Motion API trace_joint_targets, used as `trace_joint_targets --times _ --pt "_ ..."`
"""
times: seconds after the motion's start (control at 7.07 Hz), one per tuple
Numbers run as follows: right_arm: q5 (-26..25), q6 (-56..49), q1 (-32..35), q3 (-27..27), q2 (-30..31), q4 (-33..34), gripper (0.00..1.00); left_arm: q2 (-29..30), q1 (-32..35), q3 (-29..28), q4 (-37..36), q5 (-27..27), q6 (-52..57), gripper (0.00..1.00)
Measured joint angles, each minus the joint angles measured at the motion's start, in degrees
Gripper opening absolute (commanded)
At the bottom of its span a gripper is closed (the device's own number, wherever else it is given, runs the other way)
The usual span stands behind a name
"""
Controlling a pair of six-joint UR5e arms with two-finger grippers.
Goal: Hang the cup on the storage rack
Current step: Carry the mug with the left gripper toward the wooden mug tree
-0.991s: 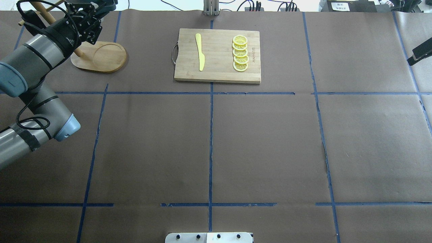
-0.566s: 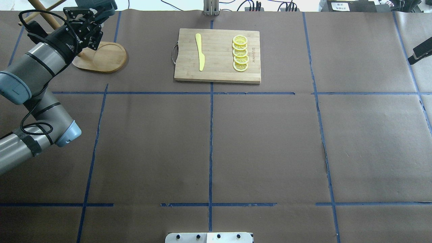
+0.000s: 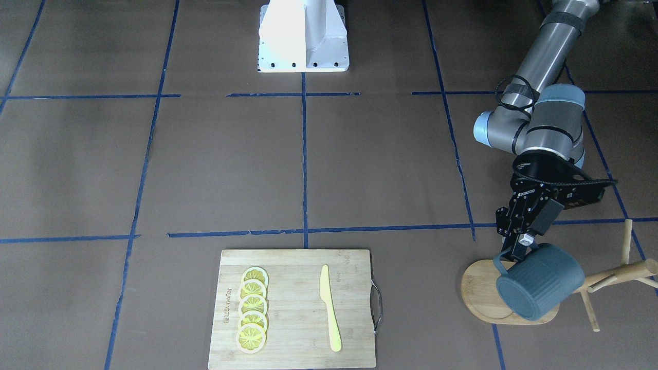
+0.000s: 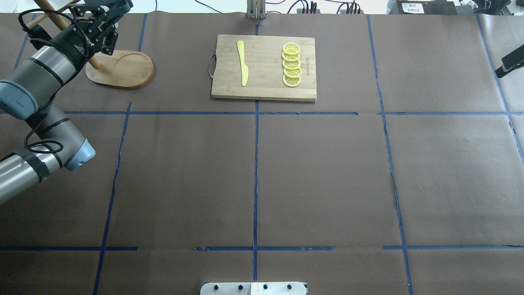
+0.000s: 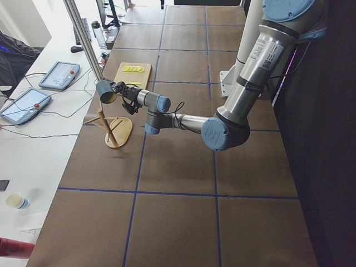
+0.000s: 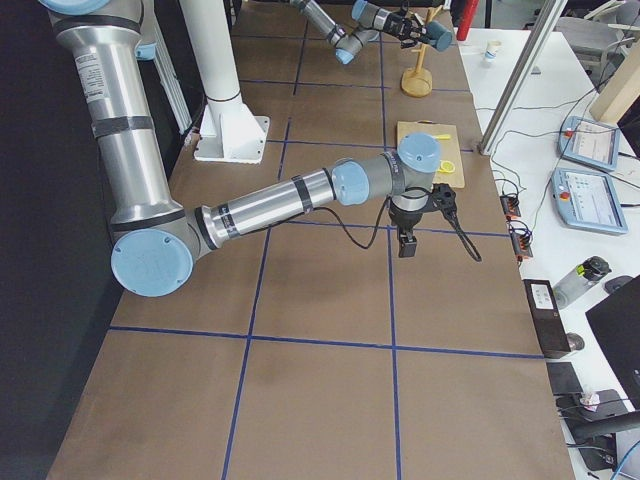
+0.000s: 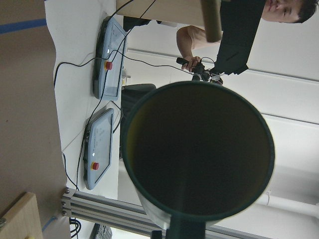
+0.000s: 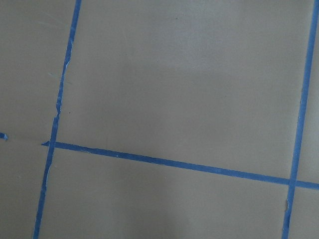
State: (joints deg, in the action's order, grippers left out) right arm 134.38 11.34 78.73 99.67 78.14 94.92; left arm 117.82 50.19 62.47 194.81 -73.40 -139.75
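My left gripper (image 3: 514,250) is shut on the cup (image 3: 540,281), a dark teal-grey ribbed mug, gripping it by the handle. It holds the cup on its side in the air over the storage rack's oval wooden base (image 3: 475,293). The rack's post and pegs (image 3: 619,272) stand just beyond the cup. The left wrist view looks into the cup's mouth (image 7: 199,154), with a peg tip (image 7: 212,20) above it. From overhead, the left gripper (image 4: 100,16) is at the rack post (image 4: 55,20). My right gripper (image 6: 407,243) hangs over bare table, wide open.
A bamboo cutting board (image 4: 264,92) with a yellow knife (image 4: 243,61) and a row of lemon slices (image 4: 291,64) lies at the table's far middle. Blue tape lines cross the brown table cover. Operator desks with tablets (image 5: 58,75) line the far edge.
My left gripper has moved left and toward the table's far edge with the cup, closer to the rack post. The right arm has not moved.
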Motion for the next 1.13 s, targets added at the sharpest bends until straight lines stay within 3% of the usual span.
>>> trace_joint_targets --times 1.13 --pt "0.0 -0.1 -0.1 -0.1 0.0 0.0 1.0 1.0 1.9 -1.6 0.2 -0.3 -5.2 0.0"
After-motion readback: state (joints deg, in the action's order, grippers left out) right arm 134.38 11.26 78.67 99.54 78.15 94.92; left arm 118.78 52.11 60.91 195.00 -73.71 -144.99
